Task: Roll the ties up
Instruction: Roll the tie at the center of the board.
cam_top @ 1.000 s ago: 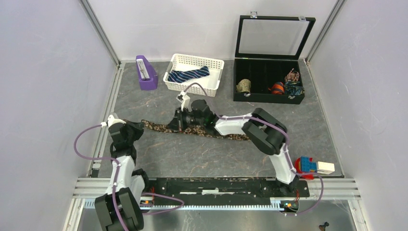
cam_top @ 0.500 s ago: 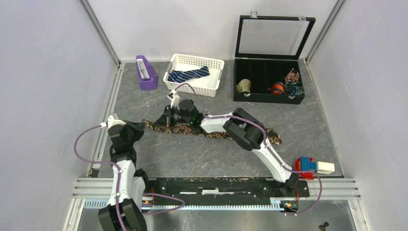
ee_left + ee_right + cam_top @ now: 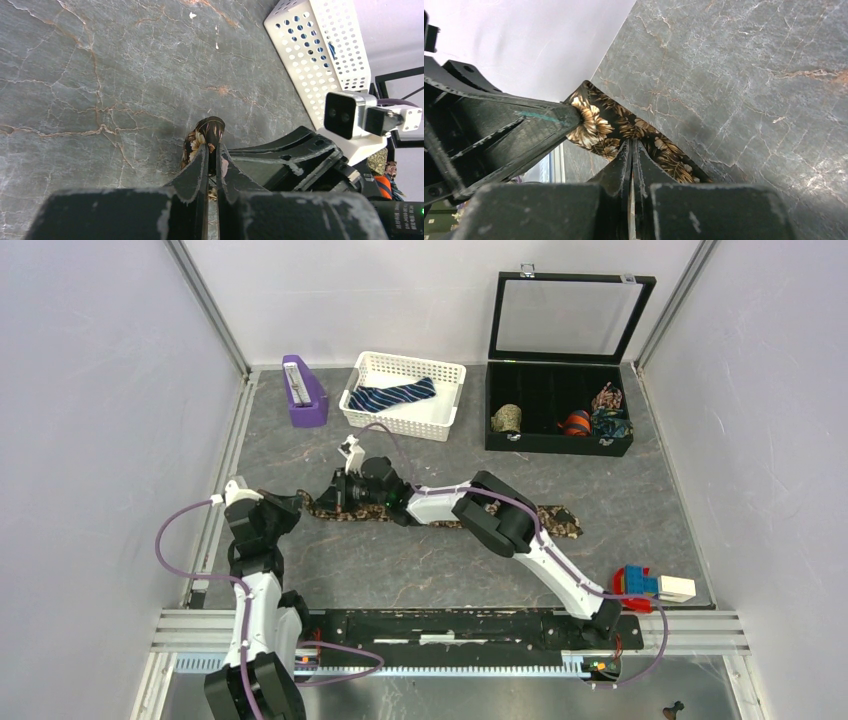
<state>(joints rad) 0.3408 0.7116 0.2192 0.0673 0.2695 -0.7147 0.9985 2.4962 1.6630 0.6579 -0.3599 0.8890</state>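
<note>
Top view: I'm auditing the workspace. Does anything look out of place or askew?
Only the red-and-blue object beside the right arm's base looks out of place; it is no tie. The brown tie lies stretched out.

The table under me is a dark grey slab with pale, marble-like veins running through it. Across its middle lies the long brown-and-tan printed fabric necktie, stretched from my left towards my right, its right end flat on the stone. Along the far edge, on my left, stands a small purple plastic wedge-shaped holder. Just beside it sits the white plastic lattice basket. Further right, apart from the basket, is the black compartment case with its glass lid raised. At the near edge on my right lies a red, blue and cream toy block.
</note>
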